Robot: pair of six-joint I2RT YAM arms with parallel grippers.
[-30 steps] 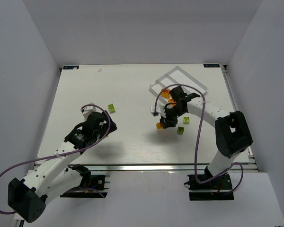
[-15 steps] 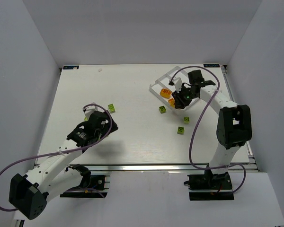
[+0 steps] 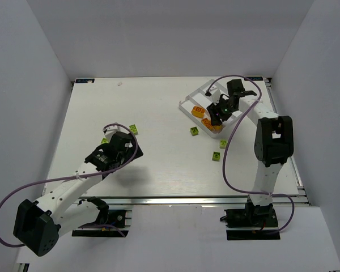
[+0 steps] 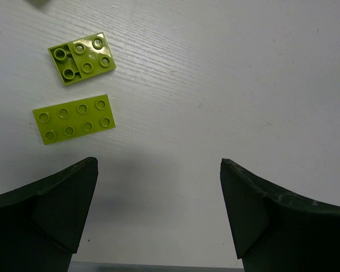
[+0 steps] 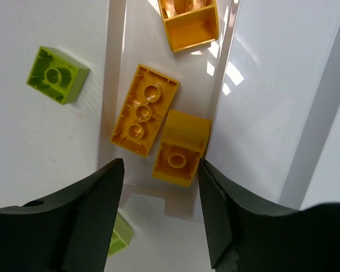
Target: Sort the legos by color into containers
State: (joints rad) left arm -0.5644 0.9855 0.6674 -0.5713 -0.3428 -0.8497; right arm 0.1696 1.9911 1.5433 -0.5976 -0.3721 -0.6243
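Where tray sits (white), legos lie.

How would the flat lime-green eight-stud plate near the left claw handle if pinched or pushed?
The plate looks like rigid moulded plastic, so it probably won't flex. Lying flat and thin on the table, it likely slides rather than tips, and its low edges may be hard for the open left claw to pinch.

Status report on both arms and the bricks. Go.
Left gripper open, empty, above two green plates. Right gripper open over tray, yellow bricks lying in one lane. Green bricks loose on table, nothing in the way.
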